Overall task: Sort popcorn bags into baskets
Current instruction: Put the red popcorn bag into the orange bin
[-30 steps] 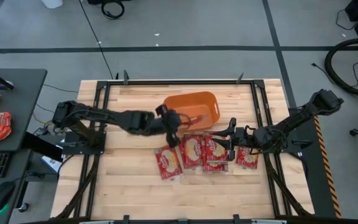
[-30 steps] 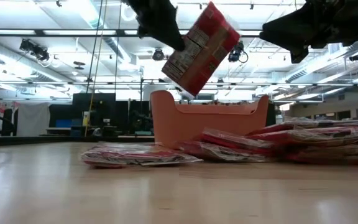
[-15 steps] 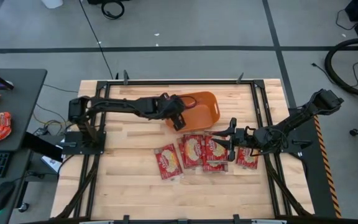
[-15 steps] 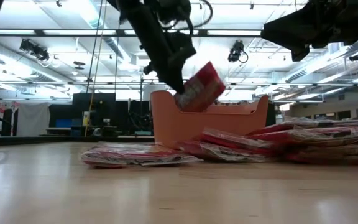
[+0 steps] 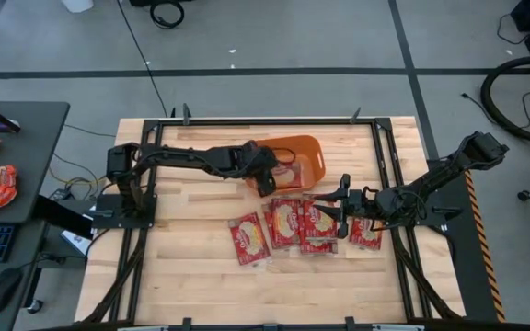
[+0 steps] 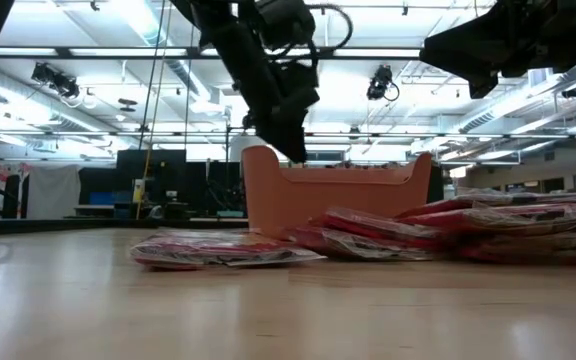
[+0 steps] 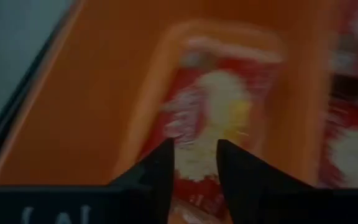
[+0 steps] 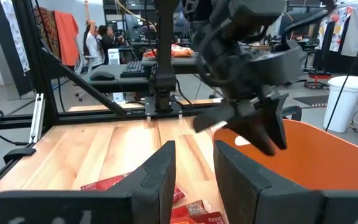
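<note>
Overhead, we see left gripper (image 5: 270, 175) fingers apart above orange basket (image 5: 309, 152), popcorn bag (image 7: 213, 124) inside; right gripper (image 5: 340, 210) parted over table packets (image 5: 285, 221).

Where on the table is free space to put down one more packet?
Bare wood lies along the table's near edge and on its left side, beside the leftmost popcorn bag. It is crowded between the basket and the right end effector, where bags overlap.
</note>
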`<state>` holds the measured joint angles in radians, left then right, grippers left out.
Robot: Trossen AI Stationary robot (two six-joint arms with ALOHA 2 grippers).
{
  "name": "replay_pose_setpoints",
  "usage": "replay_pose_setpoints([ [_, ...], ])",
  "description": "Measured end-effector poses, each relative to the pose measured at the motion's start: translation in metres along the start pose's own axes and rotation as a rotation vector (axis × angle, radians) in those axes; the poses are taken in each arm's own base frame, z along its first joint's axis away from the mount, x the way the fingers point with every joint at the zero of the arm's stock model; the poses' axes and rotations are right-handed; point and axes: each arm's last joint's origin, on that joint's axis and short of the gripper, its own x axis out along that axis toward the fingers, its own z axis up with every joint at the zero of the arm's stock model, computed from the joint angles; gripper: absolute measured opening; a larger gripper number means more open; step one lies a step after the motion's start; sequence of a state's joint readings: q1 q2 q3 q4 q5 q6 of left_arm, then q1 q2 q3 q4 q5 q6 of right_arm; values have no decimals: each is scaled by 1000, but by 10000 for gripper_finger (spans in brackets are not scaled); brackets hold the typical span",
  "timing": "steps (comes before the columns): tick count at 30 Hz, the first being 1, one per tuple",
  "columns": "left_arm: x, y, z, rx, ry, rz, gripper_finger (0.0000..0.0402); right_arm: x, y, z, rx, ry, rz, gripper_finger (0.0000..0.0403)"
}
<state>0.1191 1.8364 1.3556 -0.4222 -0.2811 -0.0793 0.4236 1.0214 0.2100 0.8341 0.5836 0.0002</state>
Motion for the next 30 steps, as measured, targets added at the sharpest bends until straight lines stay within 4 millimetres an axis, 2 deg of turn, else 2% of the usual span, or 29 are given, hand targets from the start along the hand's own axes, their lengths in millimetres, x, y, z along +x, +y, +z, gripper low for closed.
replay_pose_setpoints([
  [4, -9, -34, -1, 305, -46, -168, 144, 0, 0, 0, 0, 1, 0, 115],
  [8, -22, -71, -5, 609, -118, -221, 146, 0, 0, 0, -1, 2, 0, 115],
  [12, -25, -103, -14, 744, -144, -163, 147, 0, 0, 0, -1, 2, 1, 115],
  [15, -16, -122, -25, 790, -121, -137, 154, 0, 0, 0, -1, 1, 1, 115],
  [21, 7, -144, -48, 928, -51, -92, 190, 0, 0, -1, 0, 6, 1, 115],
  [24, 14, -149, -55, 1025, -15, -19, 203, 0, 0, -1, -2, 8, 1, 115],
  [30, 22, -152, -62, 1123, 16, 1, 206, 0, 0, -2, -3, 11, 1, 115],
])
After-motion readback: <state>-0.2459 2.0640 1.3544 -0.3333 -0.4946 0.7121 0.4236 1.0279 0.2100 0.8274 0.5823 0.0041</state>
